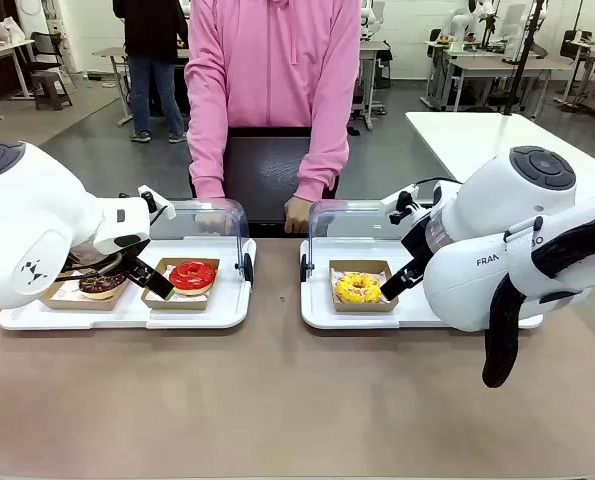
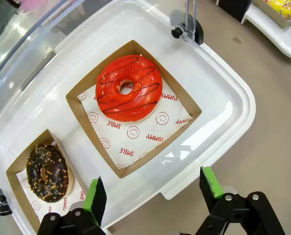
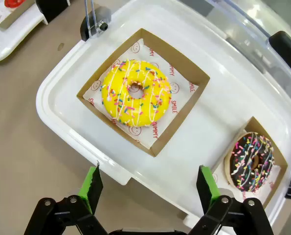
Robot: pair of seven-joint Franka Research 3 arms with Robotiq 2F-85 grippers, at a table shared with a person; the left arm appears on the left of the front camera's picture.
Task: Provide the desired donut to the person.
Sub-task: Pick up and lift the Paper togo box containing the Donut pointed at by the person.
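Where your left arm (image 1: pixel 27 230) crosses the front view's left edge, it hides half the chocolate donut (image 1: pixel 102 284). Your left gripper (image 2: pixel 152 188) hangs spread wide, holding nothing, above the tray rim (image 2: pixel 240 98), with the red donut (image 2: pixel 129 88) at frame centre. The person (image 1: pixel 267 90) stands upper centre, head cut off. Your right gripper (image 3: pixel 149 183), equally spread and empty, faces the yellow donut (image 3: pixel 135 93); bare table (image 3: pixel 18 147) lies lower left.

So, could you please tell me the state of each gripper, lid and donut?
Left gripper: open, nothing held.
Right gripper: open, nothing held.
Left tray lid: raised open.
Right tray lid: raised open.
Red donut: whole, in its box.
Yellow donut: whole, in its box.
Nut-topped chocolate donut: whole, boxed.
Sprinkled chocolate donut: whole, boxed.
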